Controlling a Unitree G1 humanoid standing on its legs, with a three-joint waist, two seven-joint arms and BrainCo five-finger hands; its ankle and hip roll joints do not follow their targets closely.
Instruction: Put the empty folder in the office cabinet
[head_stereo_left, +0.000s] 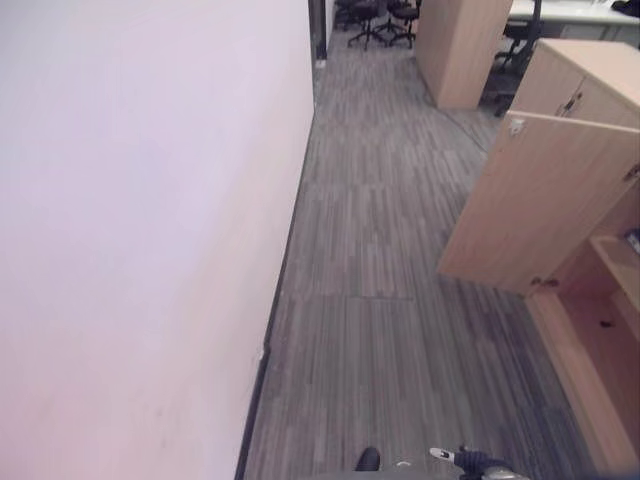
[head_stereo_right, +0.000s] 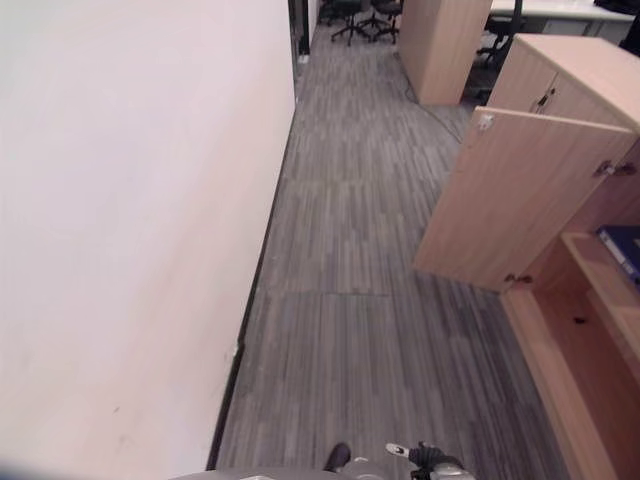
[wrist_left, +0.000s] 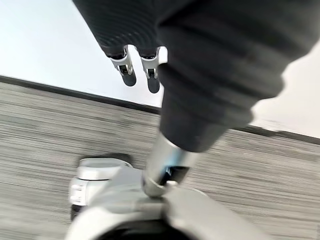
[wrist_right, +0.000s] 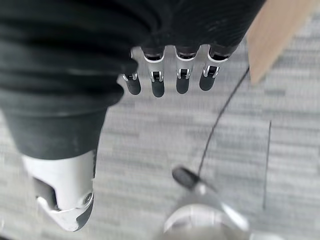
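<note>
I'm looking down a corridor of grey striped carpet (head_stereo_left: 370, 260) with a plain white wall (head_stereo_left: 140, 220) along my left. On my right the office cabinet (head_stereo_right: 590, 300) stands with its wooden door (head_stereo_right: 505, 195) swung out into the walkway, partly narrowing the way past. In the right eye view I make out a dark blue folder (head_stereo_right: 622, 248) lying on a shelf inside the cabinet; the left eye view catches barely a sliver of it at the edge. Farther up the corridor there's another wooden cabinet (head_stereo_left: 462, 50) and some black office chairs (head_stereo_left: 385, 20).

My left hand (wrist_left: 140, 70) hangs over the carpet near the wall's dark skirting, fingers (wrist_left: 152, 82) relaxed and straight, nothing in them. My right hand (wrist_right: 170, 75) hangs loose too, fingers (wrist_right: 182, 82) in a row, empty, with the corner of a wooden panel (wrist_right: 275, 35) just past them.
</note>
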